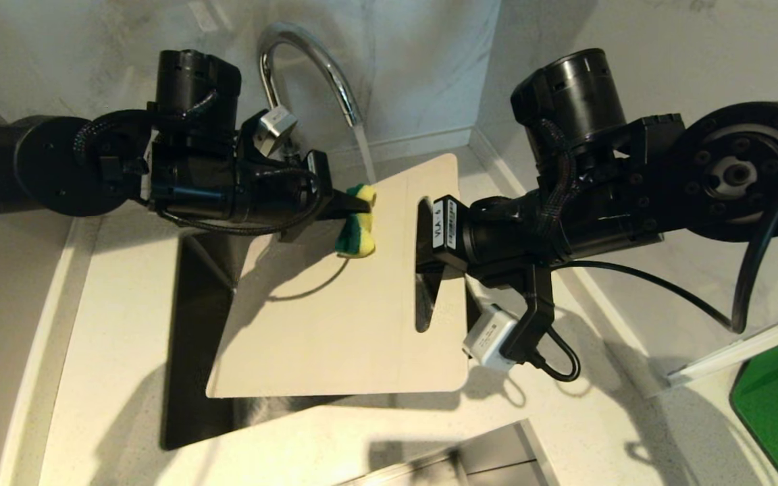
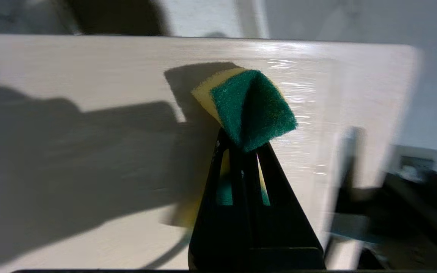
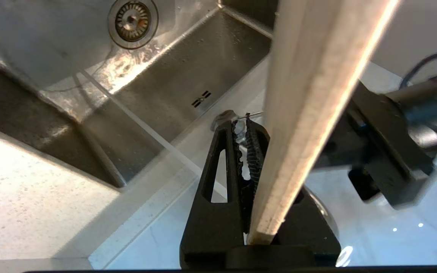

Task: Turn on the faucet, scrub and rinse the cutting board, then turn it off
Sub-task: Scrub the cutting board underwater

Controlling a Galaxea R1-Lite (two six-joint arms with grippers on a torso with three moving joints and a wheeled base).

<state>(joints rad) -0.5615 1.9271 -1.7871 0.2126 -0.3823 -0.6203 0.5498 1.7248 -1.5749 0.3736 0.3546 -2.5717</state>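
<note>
over the sink (image 3: 89, 68), the right gripper (image 1: 429, 239) clamps the board (image 1: 335, 317) by its slotted end under the running faucet (image 1: 308, 61); the left gripper (image 1: 352, 206) pinches a sponge (image 1: 356, 226) against it. scrubbing looks underway; rinsing and shutting off remain.

Bright light from above and behind casts hard, dark arm shadows across the cutting board (image 1: 335, 317) and the pale worktop (image 1: 112, 351). The head view is sharp, its edges bowed by a wide lens. The left wrist view is smeared with motion blur, wet glare streaking the board beside the sponge (image 2: 250, 108). The sink (image 3: 188, 76) glints with reflections.
</note>
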